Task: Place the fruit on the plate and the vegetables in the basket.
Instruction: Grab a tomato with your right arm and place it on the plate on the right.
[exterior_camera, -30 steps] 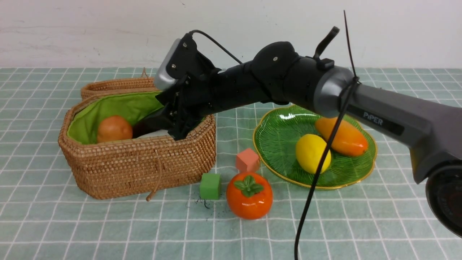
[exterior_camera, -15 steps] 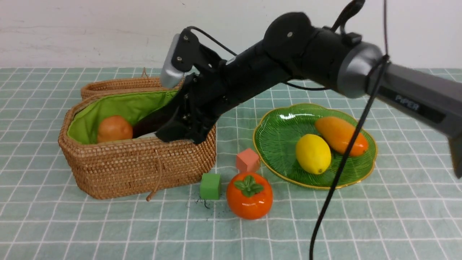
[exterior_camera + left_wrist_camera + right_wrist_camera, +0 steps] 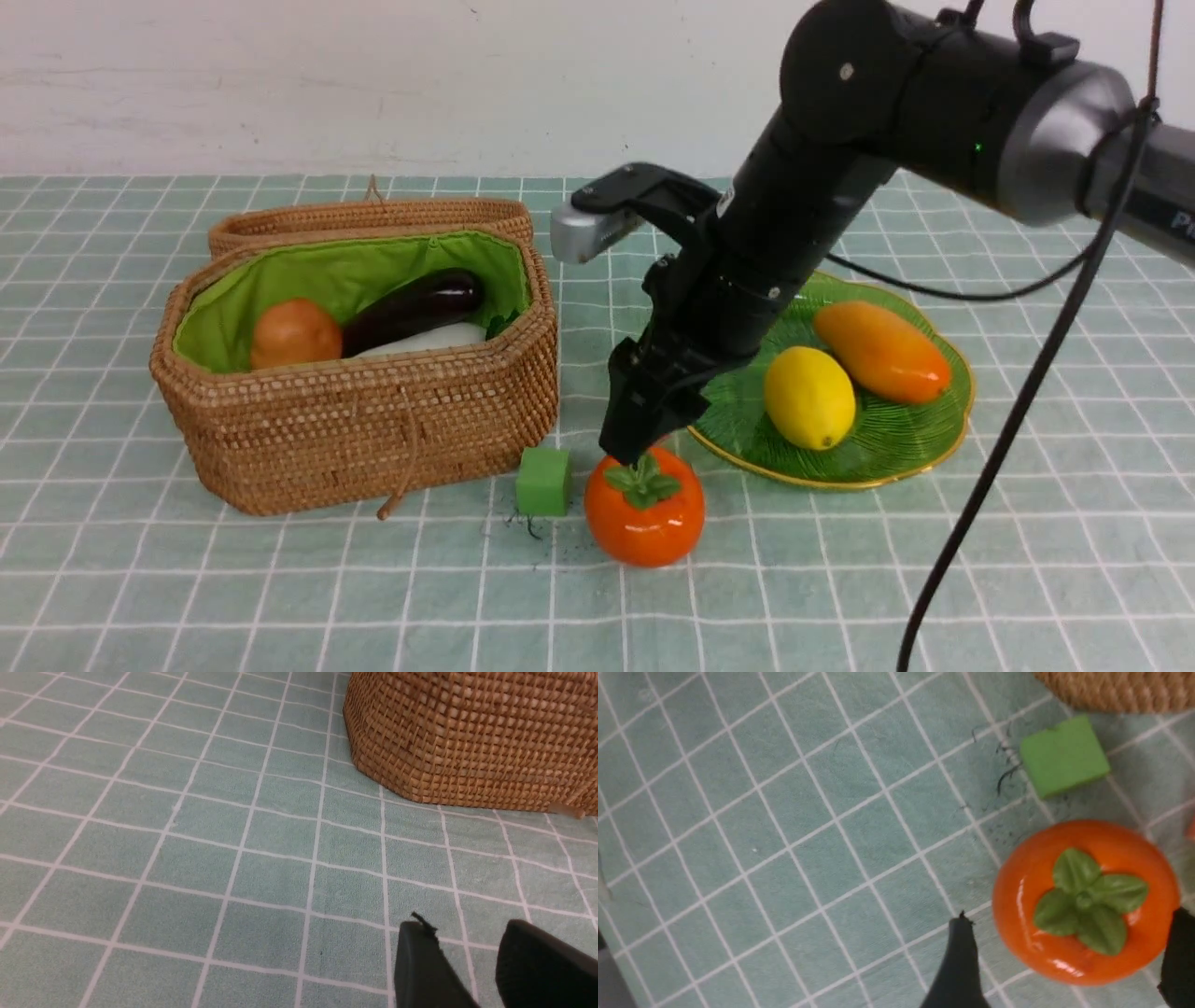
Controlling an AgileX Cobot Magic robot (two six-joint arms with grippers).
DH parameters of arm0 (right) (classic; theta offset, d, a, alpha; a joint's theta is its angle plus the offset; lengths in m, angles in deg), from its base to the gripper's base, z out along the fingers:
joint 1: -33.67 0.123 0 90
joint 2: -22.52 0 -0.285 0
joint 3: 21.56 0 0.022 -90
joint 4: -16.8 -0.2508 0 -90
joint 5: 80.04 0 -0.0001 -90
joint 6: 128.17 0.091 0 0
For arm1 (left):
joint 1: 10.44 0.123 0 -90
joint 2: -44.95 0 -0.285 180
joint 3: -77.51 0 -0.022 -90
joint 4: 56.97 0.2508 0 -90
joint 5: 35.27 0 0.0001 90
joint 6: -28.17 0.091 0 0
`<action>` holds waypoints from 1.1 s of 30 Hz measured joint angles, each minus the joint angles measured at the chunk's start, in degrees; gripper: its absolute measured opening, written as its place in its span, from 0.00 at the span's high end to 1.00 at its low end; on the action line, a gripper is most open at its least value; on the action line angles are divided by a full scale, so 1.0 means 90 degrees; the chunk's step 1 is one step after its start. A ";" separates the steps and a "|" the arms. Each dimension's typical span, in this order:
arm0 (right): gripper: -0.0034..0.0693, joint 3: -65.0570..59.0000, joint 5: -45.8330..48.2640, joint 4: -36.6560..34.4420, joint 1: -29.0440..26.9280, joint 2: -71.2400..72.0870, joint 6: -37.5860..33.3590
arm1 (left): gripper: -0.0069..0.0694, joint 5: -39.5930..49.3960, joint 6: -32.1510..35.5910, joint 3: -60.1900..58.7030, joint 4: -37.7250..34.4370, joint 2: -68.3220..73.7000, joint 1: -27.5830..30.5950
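While the persimmon [image 3: 644, 509] sits upright on the tablecloth [image 3: 280, 597], leaf cap up, just beside the green cube [image 3: 544, 481], the right gripper [image 3: 1064, 970] hangs right over it with fingers spread wide, one either side, not squeezing. Mango [image 3: 882, 352] lies long-ways on the plate [image 3: 896, 457], angled toward the back left, lemon [image 3: 809, 398] next to it. Eggplant [image 3: 415, 308] lies slanted in the basket [image 3: 355, 429]. Left gripper [image 3: 467, 970] is low over the cloth, fingers slightly apart, holding nothing.

My right tool [image 3: 639, 455] hangs directly over the persimmon [image 3: 644, 511] on the desk [image 3: 280, 579], beside the green cube [image 3: 543, 481]. Lemon [image 3: 808, 398] and mango [image 3: 881, 351] lie on the plate [image 3: 868, 471].
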State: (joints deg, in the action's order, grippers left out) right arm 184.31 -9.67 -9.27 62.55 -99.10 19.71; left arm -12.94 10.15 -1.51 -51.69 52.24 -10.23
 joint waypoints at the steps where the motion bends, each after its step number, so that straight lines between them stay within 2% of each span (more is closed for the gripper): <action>1: 0.20 -0.0192 0.0000 -0.0025 -0.0050 0.0000 0.0440 | 0.60 0.0000 0.0000 0.0000 0.0000 0.0000 0.0000; 6: 0.20 -0.0887 -0.0443 -0.0213 -0.0368 0.0000 0.1768 | 0.60 0.0000 0.0000 0.0000 0.0000 0.0000 0.0000; 11: 0.20 -0.1488 -0.1374 -0.0492 -0.0586 0.0000 0.2316 | 0.60 0.0000 0.0000 0.0000 0.0000 0.0000 0.0000; 17: 0.21 -0.1970 -0.2466 -0.0980 -0.0613 -0.0089 0.2397 | 0.60 0.0000 0.0000 0.0000 0.0000 0.0000 0.0000; 21: 0.23 -0.1976 -0.2525 -0.1080 -0.0607 -0.0332 0.2397 | 0.60 0.0000 0.0000 0.0000 0.0000 0.0000 0.0000; 27: 0.26 -0.1929 -0.2479 -0.1672 -0.0613 -0.0635 0.2381 | 0.60 0.0000 0.0000 0.0000 0.0000 0.0000 0.0000; 33: 0.28 -0.1911 -0.2354 -0.2030 -0.0664 -0.0694 0.1847 | 0.60 0.0000 0.0000 0.0000 0.0000 0.0000 0.0000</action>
State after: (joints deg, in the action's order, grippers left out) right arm 167.11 -30.86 -27.54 56.58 -105.35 36.34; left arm -12.94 10.15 -1.51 -51.69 52.24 -10.23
